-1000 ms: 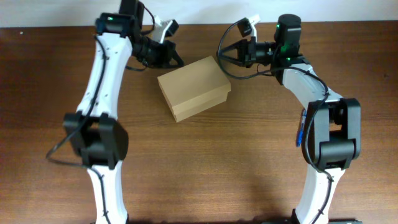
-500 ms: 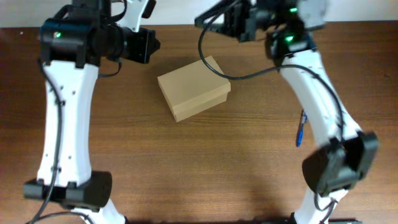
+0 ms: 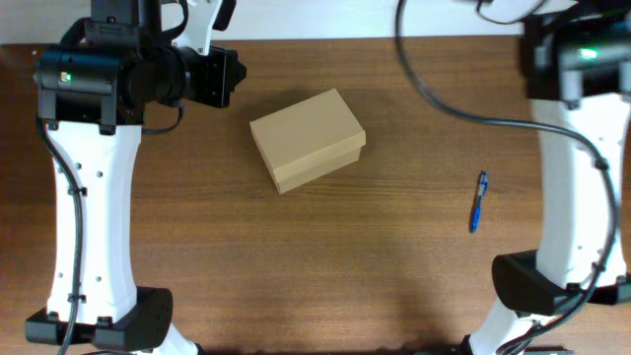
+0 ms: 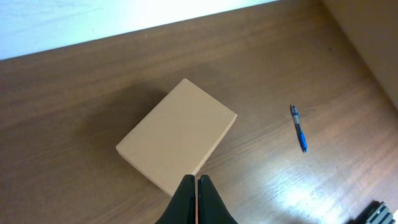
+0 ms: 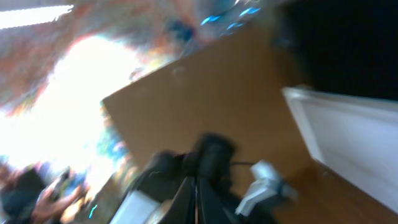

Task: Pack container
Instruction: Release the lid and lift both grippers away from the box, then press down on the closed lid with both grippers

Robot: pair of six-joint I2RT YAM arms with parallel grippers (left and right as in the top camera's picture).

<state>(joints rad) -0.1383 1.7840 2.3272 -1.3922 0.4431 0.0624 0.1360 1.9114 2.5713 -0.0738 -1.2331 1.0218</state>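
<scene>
The container [image 3: 308, 138] is a tan cardboard box with its lid shut, lying on the wooden table at centre back. It also shows in the left wrist view [image 4: 179, 137]. My left gripper [image 4: 196, 182] is shut and empty, held high by the box's back left corner. My right gripper [image 5: 196, 182] is shut and empty; its view is blurred and points up and away from the table. Only the left gripper's fingers show in the overhead view, where the raised arms also appear.
A blue pen [image 3: 477, 201] lies on the table to the right of the box, also in the left wrist view [image 4: 299, 128]. The table's back edge meets a white wall [image 4: 74, 25]. The left arm [image 3: 94, 187] and right arm [image 3: 582, 168] stand at the sides.
Both arms have lifted up and away from the box, out to the sides. The box and the pen have not moved.
</scene>
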